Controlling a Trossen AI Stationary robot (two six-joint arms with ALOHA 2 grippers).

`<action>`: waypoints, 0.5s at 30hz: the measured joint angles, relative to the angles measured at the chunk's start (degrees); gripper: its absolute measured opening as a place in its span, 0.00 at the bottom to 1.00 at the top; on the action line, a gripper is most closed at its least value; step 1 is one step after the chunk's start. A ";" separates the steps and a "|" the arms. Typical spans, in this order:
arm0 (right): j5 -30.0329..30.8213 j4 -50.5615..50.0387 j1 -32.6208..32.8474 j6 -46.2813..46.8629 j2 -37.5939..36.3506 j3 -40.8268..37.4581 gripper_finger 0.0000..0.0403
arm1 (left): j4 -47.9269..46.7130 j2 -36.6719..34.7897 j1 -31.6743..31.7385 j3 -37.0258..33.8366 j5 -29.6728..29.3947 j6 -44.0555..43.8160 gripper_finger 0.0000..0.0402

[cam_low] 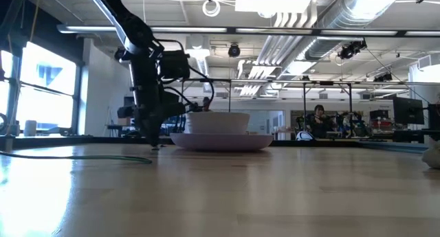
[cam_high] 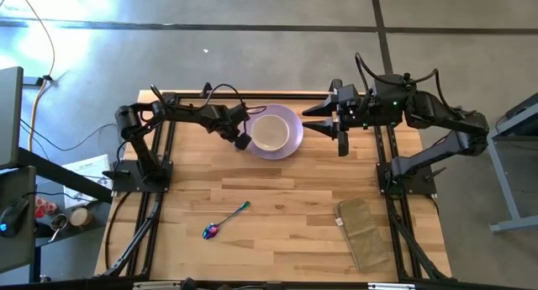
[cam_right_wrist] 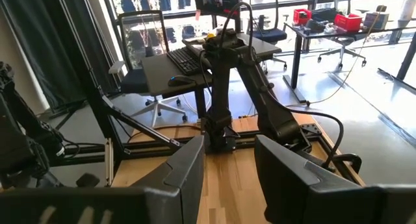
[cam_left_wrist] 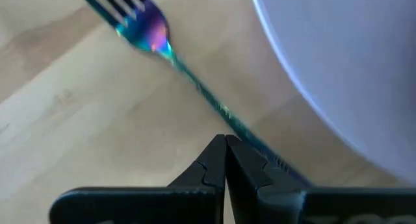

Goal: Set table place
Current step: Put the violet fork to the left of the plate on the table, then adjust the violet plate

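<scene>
Spoon (cam_high: 225, 222) lies alone on the near half of the table (cam_high: 286, 197), cloth (cam_high: 363, 231) at the near right. Farther back, left gripper (cam_left_wrist: 225, 146) is shut and empty by the fork (cam_left_wrist: 146, 29) handle, low beside the lavender plate (cam_high: 292, 143) holding 1 cream bowl (cam_high: 271, 133). Best move, I judge: leave fork flat just beside the rim, then move clear. Right gripper (cam_right_wrist: 229, 162) is held level and part open, high just right of the plate

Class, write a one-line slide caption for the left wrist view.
Left end effector shut and empty by the fork handle, beside the lavender plate.
</scene>
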 joint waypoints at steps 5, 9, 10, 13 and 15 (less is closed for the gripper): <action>0.00 -0.02 0.00 -0.02 0.00 0.00 0.32 | -2.26 0.01 -0.05 0.00 -0.56 0.49 0.00; 0.00 -0.02 0.00 -0.02 0.00 0.00 0.32 | -2.17 -0.57 0.00 -0.03 -0.43 0.32 0.00; 0.00 -0.04 0.00 -0.02 0.00 0.00 0.32 | -1.89 -1.26 -0.09 -0.04 -0.29 0.02 0.00; -0.01 -0.04 0.00 -0.02 0.00 0.00 0.32 | -1.32 -3.99 -0.46 -0.02 -1.30 -0.16 0.00; -0.02 -0.04 0.00 -0.02 0.00 0.00 0.32 | -1.34 -5.47 -0.36 -0.02 -3.22 -0.19 0.00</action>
